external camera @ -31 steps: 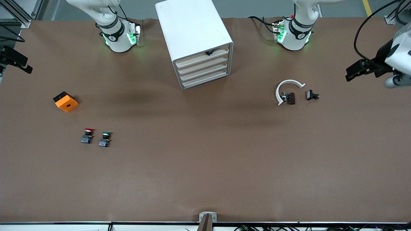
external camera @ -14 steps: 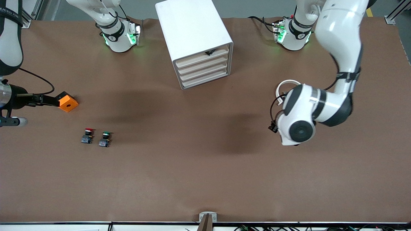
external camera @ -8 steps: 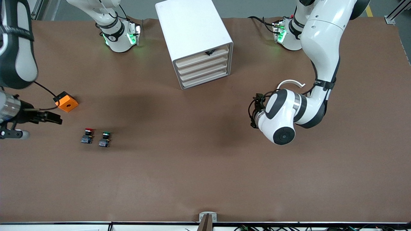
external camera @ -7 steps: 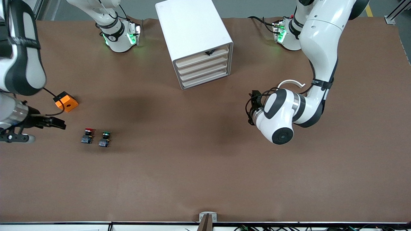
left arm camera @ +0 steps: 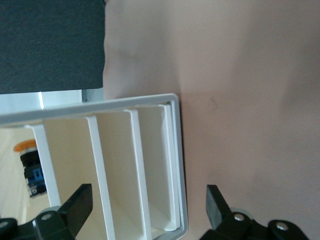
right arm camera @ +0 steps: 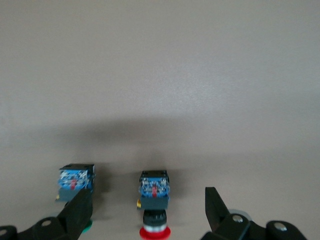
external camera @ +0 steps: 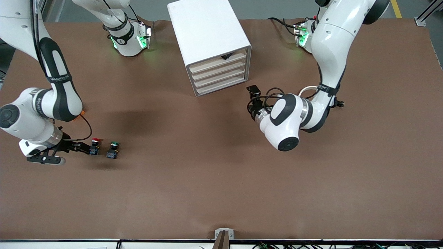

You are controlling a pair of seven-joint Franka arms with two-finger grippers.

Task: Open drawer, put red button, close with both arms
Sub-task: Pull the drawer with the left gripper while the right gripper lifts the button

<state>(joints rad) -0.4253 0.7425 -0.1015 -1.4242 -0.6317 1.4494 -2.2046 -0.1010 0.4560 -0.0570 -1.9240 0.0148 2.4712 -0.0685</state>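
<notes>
Brown table top holds the tiny red button (external camera: pixel 95 145) beside a green one, right gripper (external camera: pixel 84 148) spread open at it, left gripper (external camera: pixel 255 98) open by the cabinet (external camera: pixel 208 41); I'd guess it's light and hard, so I'd pinch its dark body.

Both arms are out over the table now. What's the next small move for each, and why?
Probably ease the left gripper toward the cabinet, since its drawers all look shut and its open fingers already face their fronts. The right gripper hangs open beside the red button, with the green button close by, so it should likely inch forward to straddle only the red one.
</notes>
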